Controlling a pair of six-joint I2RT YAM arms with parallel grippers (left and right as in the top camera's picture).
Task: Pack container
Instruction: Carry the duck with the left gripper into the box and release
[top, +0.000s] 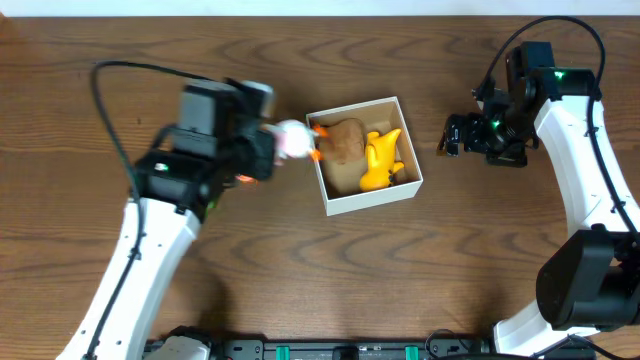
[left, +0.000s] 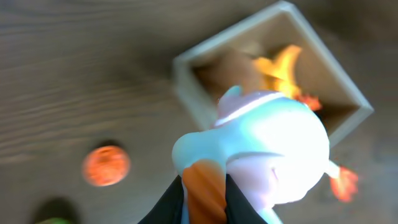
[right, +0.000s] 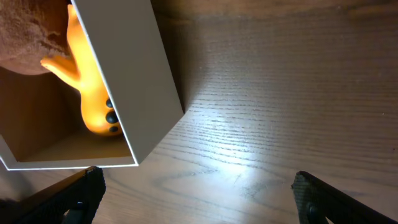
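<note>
The container (top: 372, 202) sits near the middle of the table (top: 430, 270). It is a white square box with low walls and a brown inside, and it is turned a little, so its sides slant slightly in the view from above. Two toys lie in it. One is a brown soft toy (top: 345, 141) at the back left part. The other is a yellow toy (top: 383, 160) just beside it on the right, and the two touch. In my right wrist view I see the yellow toy close to the white wall, with small dark dots on it.

Just to the left of the box is a white toy (top: 291, 139) with little orange bits. It is right at the box's left wall. I cannot tell if it touches the wall. My left claw (left: 205, 202) is clamped tight on this toy. In my left wrist view my two dark fingers (left: 165, 208) squeeze an orange part at the bottom of the toy, and the round white body fills much of the view. That view is blurry. The box shows behind the toy.

A small orange ball (left: 106, 165) lies on the wood, to the left of the toy in my left wrist view, apart from the box.

My right claw (top: 448, 137) is on the other side, to the right of the box and not touching it. Its fingers (right: 78, 196) are wide apart and hold nothing. Only bare wood is between them.
</note>
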